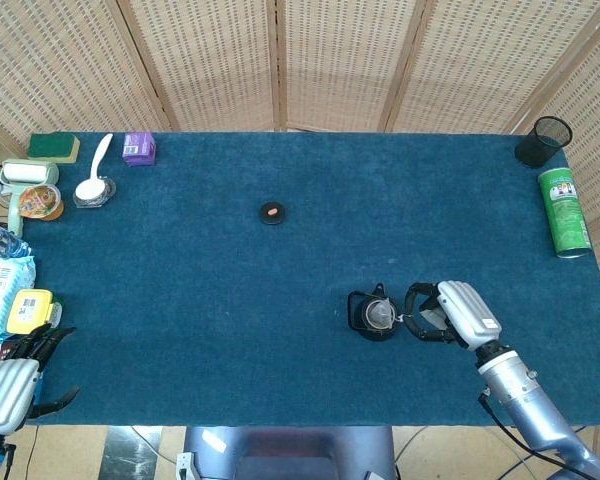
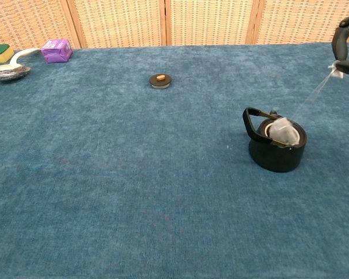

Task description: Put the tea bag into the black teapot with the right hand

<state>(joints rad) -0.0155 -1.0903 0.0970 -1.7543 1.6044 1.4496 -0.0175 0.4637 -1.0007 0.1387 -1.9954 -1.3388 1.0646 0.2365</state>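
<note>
The black teapot [image 1: 372, 316] [image 2: 276, 146] stands lidless on the blue cloth at right of centre. A white tea bag [image 2: 283, 131] [image 1: 379, 315] sits in its mouth, still mostly above the rim. A thin string runs from the bag up and right to a small tag pinched in my right hand [image 1: 448, 310] [image 2: 346, 47], which hovers just right of the pot. My left hand [image 1: 12, 378] rests at the table's near left corner, fingers apart, holding nothing.
The teapot lid [image 1: 271, 212] [image 2: 160, 80] lies mid-table. A purple box [image 1: 138, 148], white spoon in a dish [image 1: 94, 186], sponge [image 1: 53, 146] and packets [image 1: 28, 309] crowd the left edge. A green can [image 1: 564, 211] and black mesh cup [image 1: 543, 141] stand far right.
</note>
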